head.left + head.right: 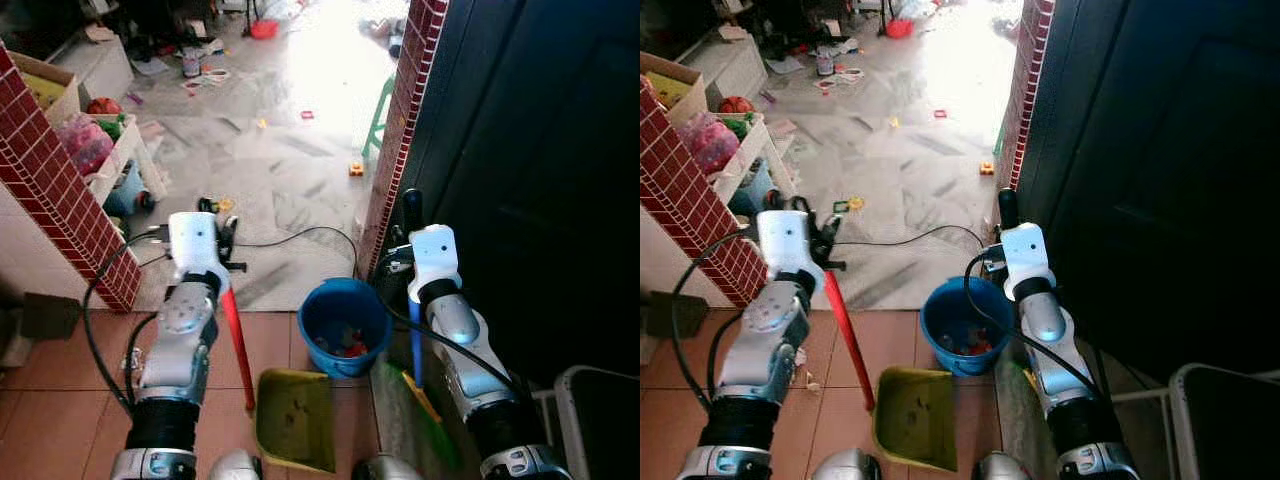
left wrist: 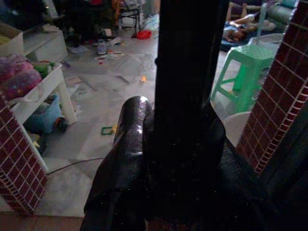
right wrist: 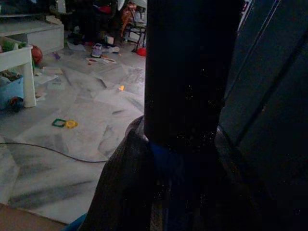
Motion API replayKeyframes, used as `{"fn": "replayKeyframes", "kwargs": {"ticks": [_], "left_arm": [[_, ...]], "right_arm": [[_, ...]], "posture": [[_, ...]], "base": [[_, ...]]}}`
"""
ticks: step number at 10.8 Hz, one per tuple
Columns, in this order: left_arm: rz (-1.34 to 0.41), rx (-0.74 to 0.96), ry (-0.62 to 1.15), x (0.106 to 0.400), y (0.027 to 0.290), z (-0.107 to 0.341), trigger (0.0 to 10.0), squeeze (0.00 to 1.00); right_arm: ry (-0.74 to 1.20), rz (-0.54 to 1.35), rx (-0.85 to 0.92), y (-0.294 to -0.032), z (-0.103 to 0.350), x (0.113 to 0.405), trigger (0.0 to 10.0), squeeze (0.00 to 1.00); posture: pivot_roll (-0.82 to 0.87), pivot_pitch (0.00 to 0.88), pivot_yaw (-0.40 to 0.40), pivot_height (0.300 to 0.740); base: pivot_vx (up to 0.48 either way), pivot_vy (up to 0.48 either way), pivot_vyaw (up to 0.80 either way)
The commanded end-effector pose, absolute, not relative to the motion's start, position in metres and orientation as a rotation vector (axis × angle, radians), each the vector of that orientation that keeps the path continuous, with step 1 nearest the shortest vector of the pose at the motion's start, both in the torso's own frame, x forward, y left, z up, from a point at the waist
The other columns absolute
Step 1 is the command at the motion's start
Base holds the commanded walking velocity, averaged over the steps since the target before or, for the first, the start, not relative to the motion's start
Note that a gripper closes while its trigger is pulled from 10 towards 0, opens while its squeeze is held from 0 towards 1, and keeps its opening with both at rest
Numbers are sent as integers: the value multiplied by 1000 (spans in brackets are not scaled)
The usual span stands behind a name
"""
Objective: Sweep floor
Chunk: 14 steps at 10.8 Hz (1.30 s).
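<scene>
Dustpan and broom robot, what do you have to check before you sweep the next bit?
1. Left gripper shut on the red dustpan handle: ok.
2. Right gripper shut on the blue broom handle: ok.
3. Yellow dustpan resting flat on the tiles: cannot tell; its edge is hard to judge.
4. Blue bucket close beside the dustpan for emptying: ok, and it already holds some bits.
5. Black cable out of the sweeping path: not ok, it lies across the floor just beyond the bucket.
6. Litter left to sweep: ok, small pieces dot the grey floor ahead.
</scene>
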<state>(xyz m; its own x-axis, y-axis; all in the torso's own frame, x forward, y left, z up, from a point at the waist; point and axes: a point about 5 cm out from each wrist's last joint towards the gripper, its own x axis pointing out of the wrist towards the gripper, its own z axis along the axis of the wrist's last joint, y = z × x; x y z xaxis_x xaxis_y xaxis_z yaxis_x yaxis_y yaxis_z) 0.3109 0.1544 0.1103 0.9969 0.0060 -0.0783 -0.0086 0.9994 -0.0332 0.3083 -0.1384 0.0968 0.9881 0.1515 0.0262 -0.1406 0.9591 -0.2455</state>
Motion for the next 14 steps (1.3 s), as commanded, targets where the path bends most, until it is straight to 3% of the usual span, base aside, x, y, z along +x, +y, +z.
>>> {"fn": "replayKeyframes", "kwargs": {"ticks": [1,14], "left_arm": [[4,-37,26,317,155,123,10000,0],[-77,-51,20,320,137,123,10000,0]], "right_arm": [[-77,144,-251,-139,105,310,10000,0],[-88,145,-246,-132,106,318,10000,0]], "posture": [[-40,5,11,740],[-31,0,33,740]], "base": [[0,480,0],[0,480,0]]}}
